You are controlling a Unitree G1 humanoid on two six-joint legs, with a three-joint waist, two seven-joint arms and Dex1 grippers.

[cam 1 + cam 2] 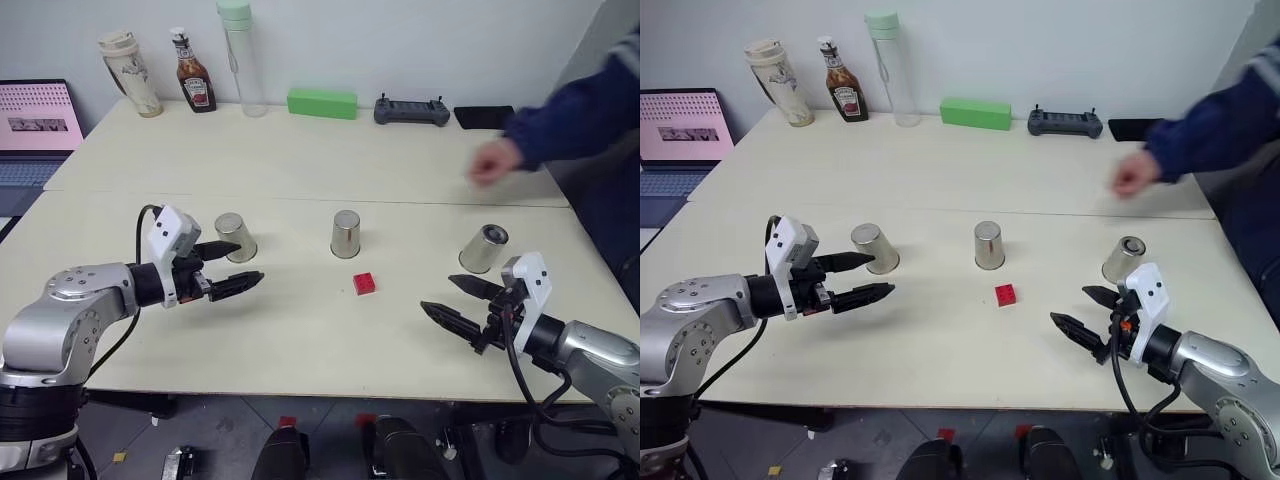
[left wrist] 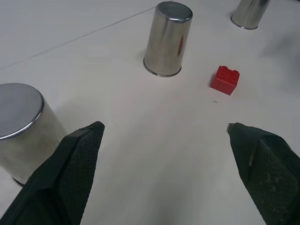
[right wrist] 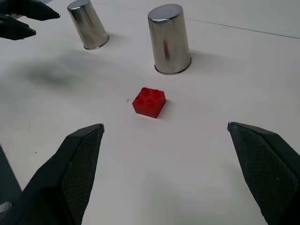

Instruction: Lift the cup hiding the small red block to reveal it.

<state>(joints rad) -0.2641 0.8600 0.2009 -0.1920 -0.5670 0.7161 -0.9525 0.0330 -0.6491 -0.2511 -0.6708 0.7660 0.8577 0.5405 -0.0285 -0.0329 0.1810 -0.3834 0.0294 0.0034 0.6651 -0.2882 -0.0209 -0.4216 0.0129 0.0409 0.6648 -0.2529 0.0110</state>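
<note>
Small red block (image 3: 149, 102) lies bare on table (image 1: 300, 330), ahead of both spread, empty grippers: left gripper (image 1: 232, 268), right gripper (image 1: 462, 303). Head view adds a person's hand (image 1: 494, 160) beyond the right gripper.

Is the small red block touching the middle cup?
Apart. The right wrist view shows bare table between the small red block and the middle cup.
</note>
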